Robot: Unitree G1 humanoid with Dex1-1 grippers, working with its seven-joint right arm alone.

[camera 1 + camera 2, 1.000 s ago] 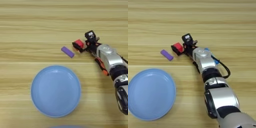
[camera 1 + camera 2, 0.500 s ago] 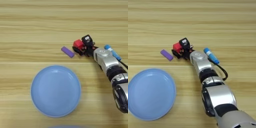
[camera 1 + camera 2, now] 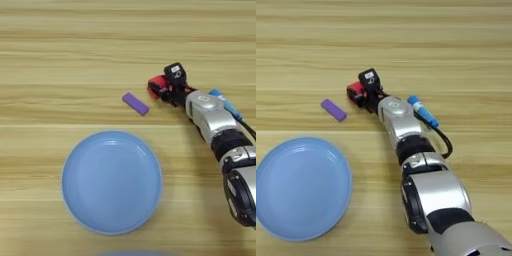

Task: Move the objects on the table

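My right gripper (image 3: 169,86) is at the small red cube (image 3: 157,86), right of the table's middle, and its black head covers the cube's right side. The cube (image 3: 355,91) juts out to the gripper's left. A flat purple block (image 3: 136,103) lies a little left of the cube, apart from it. The large round light-blue plate (image 3: 112,181) rests nearer to me, front left. Behind my silver forearm (image 3: 398,120) lies the blue tube (image 3: 423,111) with its white label. The orange-handled pliers are out of sight.
The light wooden table (image 3: 75,45) fills both views. My forearm and a black cable (image 3: 445,142) cross its right side, from the bottom edge up to the cube.
My forearm has swung toward me and to the left, uncovering the blue tube behind it. The gripper has stayed at the red cube. The purple block and the plate have not moved.
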